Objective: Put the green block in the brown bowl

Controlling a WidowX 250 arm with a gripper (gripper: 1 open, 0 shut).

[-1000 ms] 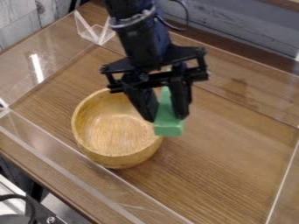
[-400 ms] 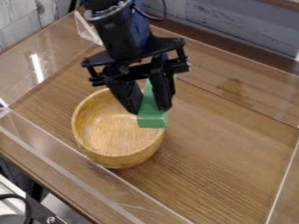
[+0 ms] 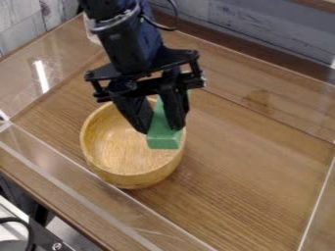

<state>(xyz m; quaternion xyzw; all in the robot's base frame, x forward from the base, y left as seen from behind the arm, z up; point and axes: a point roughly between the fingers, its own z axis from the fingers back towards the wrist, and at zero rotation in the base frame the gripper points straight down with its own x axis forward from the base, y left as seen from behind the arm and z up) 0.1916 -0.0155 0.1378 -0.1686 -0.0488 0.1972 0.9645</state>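
Note:
My black gripper [image 3: 157, 120] is shut on the green block [image 3: 163, 131], a small bright green bar held upright and tilted between the fingers. The block hangs over the right inner side of the brown bowl [image 3: 116, 159], just above its rim. That light wooden bowl rests on the table at the lower left of centre. The arm reaches down from the top of the camera view and hides part of the bowl's far rim.
A wooden tabletop [image 3: 256, 176] is ringed by low clear plastic walls [image 3: 39, 162]. A grey plank wall [image 3: 262, 25] runs along the back. A clear plastic piece [image 3: 94, 34] lies behind the arm at the top left.
The gripper has carried the green block to the left, from beside the bowl's right rim to above the bowl's inside. The bowl has stayed put.

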